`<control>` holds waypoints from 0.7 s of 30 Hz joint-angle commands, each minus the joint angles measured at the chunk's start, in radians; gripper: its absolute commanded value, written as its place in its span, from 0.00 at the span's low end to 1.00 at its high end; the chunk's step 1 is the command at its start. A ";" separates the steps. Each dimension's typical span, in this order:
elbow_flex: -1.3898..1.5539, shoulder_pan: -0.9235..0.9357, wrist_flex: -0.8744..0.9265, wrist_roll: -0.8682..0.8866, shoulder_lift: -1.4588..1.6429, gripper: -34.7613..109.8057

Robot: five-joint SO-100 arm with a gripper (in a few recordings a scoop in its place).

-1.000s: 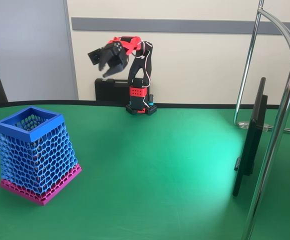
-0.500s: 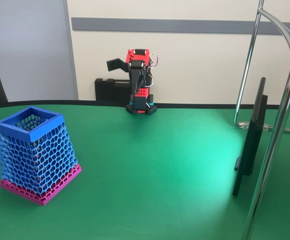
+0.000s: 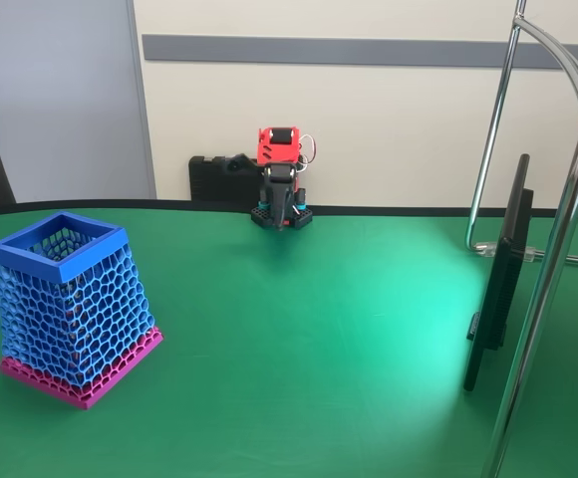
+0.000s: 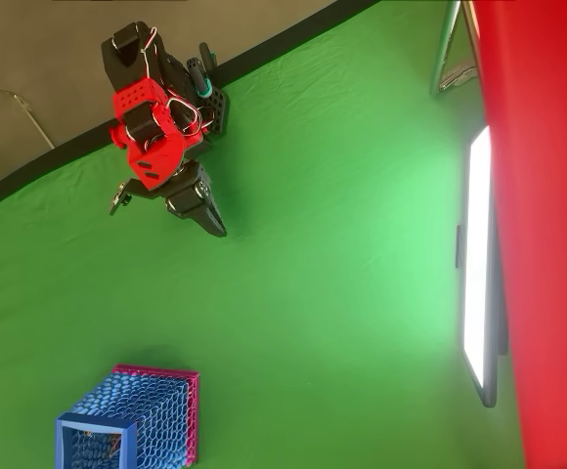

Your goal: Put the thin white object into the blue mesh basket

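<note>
The red-and-black arm sits folded at the far edge of the green tabletop [image 3: 349, 329], its claw [image 4: 205, 217] tucked low; whether it is open I cannot tell. The square blue honeycomb-mesh basket [image 3: 68, 304] with its magenta base stands near left. I cannot find the thin white strip, possibly already dropped inside. The overhead view looks down on the basket [image 4: 132, 420], but the mesh is too fine to judge.

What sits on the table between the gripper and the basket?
Nothing: in the overhead view only bare green table lies between the gripper and the basket. The fixed view shows the same bare stretch.
</note>
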 commanded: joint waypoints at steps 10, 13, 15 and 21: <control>0.032 -0.003 -0.040 -0.015 0.008 0.24; 0.034 -0.003 -0.040 -0.020 0.008 0.24; 0.034 -0.003 -0.040 -0.018 0.008 0.24; 0.034 0.011 -0.040 -0.003 0.008 0.24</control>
